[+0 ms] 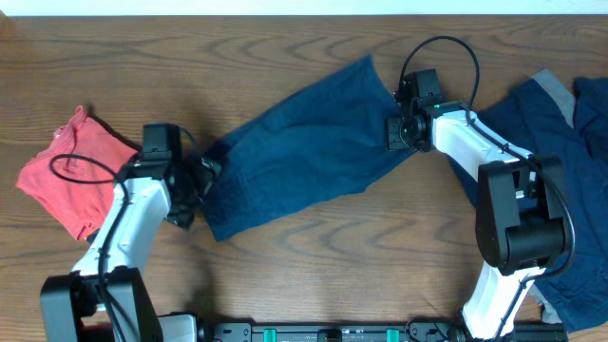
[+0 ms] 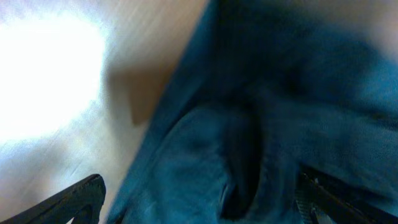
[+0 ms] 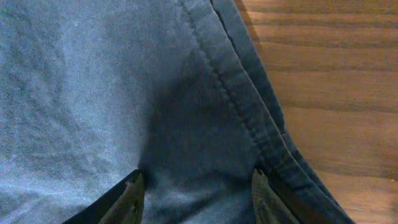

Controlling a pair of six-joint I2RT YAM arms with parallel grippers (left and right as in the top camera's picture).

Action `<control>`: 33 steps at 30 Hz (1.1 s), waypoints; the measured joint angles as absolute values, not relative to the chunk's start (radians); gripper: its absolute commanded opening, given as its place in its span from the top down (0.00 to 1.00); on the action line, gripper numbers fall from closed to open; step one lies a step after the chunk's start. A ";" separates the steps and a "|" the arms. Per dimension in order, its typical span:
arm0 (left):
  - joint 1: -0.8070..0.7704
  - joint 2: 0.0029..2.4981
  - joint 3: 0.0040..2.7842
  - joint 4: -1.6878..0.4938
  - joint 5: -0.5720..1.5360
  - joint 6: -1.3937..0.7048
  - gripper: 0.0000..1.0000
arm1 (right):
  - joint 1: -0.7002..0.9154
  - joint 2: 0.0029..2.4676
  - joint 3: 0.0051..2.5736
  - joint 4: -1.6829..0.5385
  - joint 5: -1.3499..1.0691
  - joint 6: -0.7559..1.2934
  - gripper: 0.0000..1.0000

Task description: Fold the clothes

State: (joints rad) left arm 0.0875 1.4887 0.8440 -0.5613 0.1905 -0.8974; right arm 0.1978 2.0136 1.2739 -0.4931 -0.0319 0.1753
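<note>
A brown wooden table (image 1: 313,256) with dark, wavy grain fills the overhead view. A thin white strip (image 1: 304,6) runs along the top edge of that frame. At bottom centre lies a black rail (image 1: 332,332) with small green marks. In the right wrist view the wood shows at right; in the left wrist view, glare whitens it at upper left.

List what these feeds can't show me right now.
Left tool's open jaws over the navy garment: the left wrist view is blurred with glare, and overhead its wrist covers the fingers.
Right tool pinch: the right wrist view shows only finger ends over cloth.
Navy pile: cut by the overhead edge and partly under the right arm.
Coral-red garment: seen overhead only, too small for waistband detail.
</note>
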 measured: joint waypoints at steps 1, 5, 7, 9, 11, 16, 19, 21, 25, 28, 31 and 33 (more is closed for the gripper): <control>0.099 1.479 0.845 -0.514 0.194 -0.886 0.01 | 0.198 2.014 1.274 -0.493 -0.032 0.175 0.46; 0.121 1.449 0.848 -0.344 0.199 -0.857 0.04 | 0.198 2.014 1.274 -0.493 -0.032 0.175 0.45; 0.124 1.441 0.850 -0.305 0.200 -0.850 0.04 | 0.198 2.014 1.274 -0.494 -0.032 0.175 0.45; 0.124 1.441 0.850 -0.308 0.212 -0.844 0.07 | 0.198 2.014 1.274 -0.495 -0.032 0.175 0.44; 0.123 1.441 0.850 -0.326 0.259 -0.835 0.08 | 0.198 2.013 1.274 -0.496 -0.033 0.175 0.43; 0.123 1.436 0.852 -0.479 0.373 -0.752 0.07 | 0.198 2.013 1.274 -0.497 -0.033 0.175 0.43; 0.123 1.435 0.849 -0.633 0.329 -0.710 0.02 | 0.198 2.013 1.274 -0.497 -0.032 0.175 0.43; 0.123 1.435 0.841 -0.656 0.291 -0.698 0.00 | 0.198 2.013 1.274 -0.497 -0.032 0.175 0.42; 0.123 1.434 0.805 -0.606 0.246 -0.698 0.01 | 0.198 2.013 1.274 -0.498 -0.033 0.175 0.43; 0.123 1.435 0.755 -0.537 0.236 -0.698 0.02 | 0.198 2.013 1.274 -0.501 -0.032 0.175 0.43; 0.123 1.444 0.725 -0.489 0.240 -0.698 0.02 | 0.198 2.013 1.274 -0.502 -0.031 0.175 0.42; 0.123 1.465 0.714 -0.462 0.242 -0.698 0.01 | 0.198 2.013 1.274 -0.504 -0.031 0.175 0.42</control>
State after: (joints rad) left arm 0.1226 1.4647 0.7139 -0.4622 0.2424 -0.6983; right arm 0.1978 2.0129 1.2743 -0.5037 -0.0311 0.1753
